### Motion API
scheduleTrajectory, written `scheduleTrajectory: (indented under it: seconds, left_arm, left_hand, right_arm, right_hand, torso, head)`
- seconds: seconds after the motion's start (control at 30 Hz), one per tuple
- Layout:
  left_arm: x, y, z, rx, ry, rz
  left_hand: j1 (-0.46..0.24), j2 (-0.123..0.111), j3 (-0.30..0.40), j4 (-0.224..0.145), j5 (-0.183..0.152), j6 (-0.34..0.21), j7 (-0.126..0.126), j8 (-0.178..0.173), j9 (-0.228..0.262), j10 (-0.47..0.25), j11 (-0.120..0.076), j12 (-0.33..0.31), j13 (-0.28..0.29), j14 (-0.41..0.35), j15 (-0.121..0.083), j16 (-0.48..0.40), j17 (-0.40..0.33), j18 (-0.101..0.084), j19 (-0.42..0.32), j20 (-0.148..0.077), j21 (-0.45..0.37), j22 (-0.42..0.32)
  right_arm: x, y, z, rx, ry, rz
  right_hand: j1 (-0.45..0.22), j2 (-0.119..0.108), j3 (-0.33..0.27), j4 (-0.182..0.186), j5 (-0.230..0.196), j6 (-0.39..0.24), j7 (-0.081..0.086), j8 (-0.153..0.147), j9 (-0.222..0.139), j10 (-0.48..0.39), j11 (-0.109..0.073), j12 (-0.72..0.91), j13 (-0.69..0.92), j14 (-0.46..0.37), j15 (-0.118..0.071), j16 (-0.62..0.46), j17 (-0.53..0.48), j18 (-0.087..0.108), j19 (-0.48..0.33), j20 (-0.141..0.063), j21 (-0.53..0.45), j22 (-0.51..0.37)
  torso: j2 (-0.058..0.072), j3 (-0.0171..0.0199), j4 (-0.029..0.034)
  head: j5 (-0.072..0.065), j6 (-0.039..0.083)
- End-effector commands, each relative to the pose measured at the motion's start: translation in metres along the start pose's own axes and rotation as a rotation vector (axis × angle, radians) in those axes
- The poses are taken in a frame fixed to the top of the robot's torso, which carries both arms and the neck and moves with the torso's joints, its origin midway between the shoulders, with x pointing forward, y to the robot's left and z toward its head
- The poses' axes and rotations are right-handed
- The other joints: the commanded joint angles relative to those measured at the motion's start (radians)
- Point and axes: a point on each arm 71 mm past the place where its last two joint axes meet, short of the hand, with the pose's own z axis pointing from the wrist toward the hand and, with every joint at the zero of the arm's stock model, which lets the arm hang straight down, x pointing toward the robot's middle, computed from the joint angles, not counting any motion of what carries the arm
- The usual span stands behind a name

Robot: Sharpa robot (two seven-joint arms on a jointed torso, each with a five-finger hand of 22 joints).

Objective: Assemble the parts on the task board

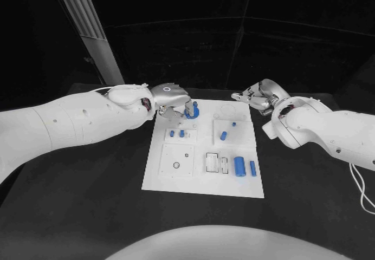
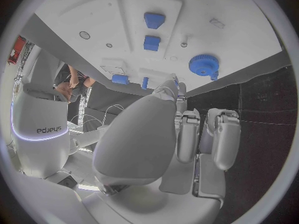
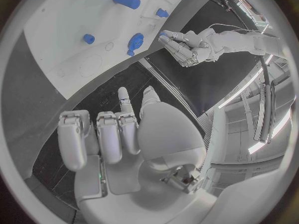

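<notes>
A blue gear (image 1: pixel 192 112) sits at the far edge of the white board (image 1: pixel 203 187) on the black table (image 1: pixel 78 216), other blue parts (image 1: pixel 240 166) scattered nearer. The left hand (image 1: pixel 173 103) hovers at the gear; whether it grasps anything cannot be told. The right hand (image 1: pixel 256 96) hangs beyond the board's far corner, fingers curled, holding nothing.
</notes>
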Motion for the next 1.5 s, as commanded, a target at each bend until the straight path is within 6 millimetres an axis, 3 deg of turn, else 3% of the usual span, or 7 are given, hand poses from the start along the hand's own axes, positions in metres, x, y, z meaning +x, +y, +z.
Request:
scheduleTrajectory:
  seconds: [0.03, 0.57, 1.5]
  left_arm:
    - [0.000, 0.002, -0.004, -0.015, 0.015, -0.027]
    - [0.004, 0.015, -0.014, -0.059, 0.068, -0.045]
    - [0.021, 0.021, -0.010, -0.089, 0.133, -0.072]
  left_hand:
    - [-0.012, 0.002, 0.004, 0.002, 0.001, 0.001, 0.000, -0.004, -0.001, 0.008, 0.002, -0.006, -0.001, 0.104, -0.005, -0.005, 0.263, -0.007, 0.107, -0.007, 0.004, 0.263]
    - [-0.014, 0.001, 0.006, 0.001, 0.001, -0.005, 0.002, -0.010, -0.004, 0.005, 0.004, -0.016, -0.001, 0.104, -0.003, -0.005, 0.263, -0.007, 0.107, -0.007, 0.004, 0.263]
    - [-0.013, 0.002, 0.010, 0.001, 0.001, -0.009, 0.003, -0.015, -0.006, 0.003, 0.006, -0.022, -0.001, 0.104, -0.002, -0.005, 0.263, -0.007, 0.107, -0.007, 0.004, 0.263]
  right_arm:
    - [0.000, 0.001, 0.000, -0.005, 0.003, -0.001]
    - [-0.001, 0.000, 0.000, -0.005, 0.001, -0.001]
    - [-0.001, 0.000, -0.001, -0.005, 0.003, -0.001]
  right_hand:
    - [0.005, 0.002, -0.006, -0.001, 0.005, -0.008, 0.000, 0.003, 0.001, 0.106, -0.002, 0.002, 0.261, 0.104, -0.004, 0.002, 0.263, -0.007, 0.105, -0.005, 0.003, 0.263]
    - [0.005, 0.002, -0.006, -0.001, 0.005, -0.008, 0.000, 0.003, 0.001, 0.106, -0.002, 0.002, 0.261, 0.104, -0.004, 0.002, 0.263, -0.007, 0.105, -0.005, 0.003, 0.263]
    - [0.005, 0.002, -0.006, -0.001, 0.005, -0.008, 0.000, 0.003, 0.001, 0.106, -0.002, 0.002, 0.261, 0.104, -0.004, 0.002, 0.263, -0.007, 0.105, -0.005, 0.003, 0.263]
  torso:
    - [0.000, -0.0002, -0.0003]
    - [0.001, 0.0000, -0.0013]
    - [0.001, -0.0005, -0.0010]
  head:
    - [0.001, -0.002]
    - [0.003, -0.003]
    - [0.002, -0.006]
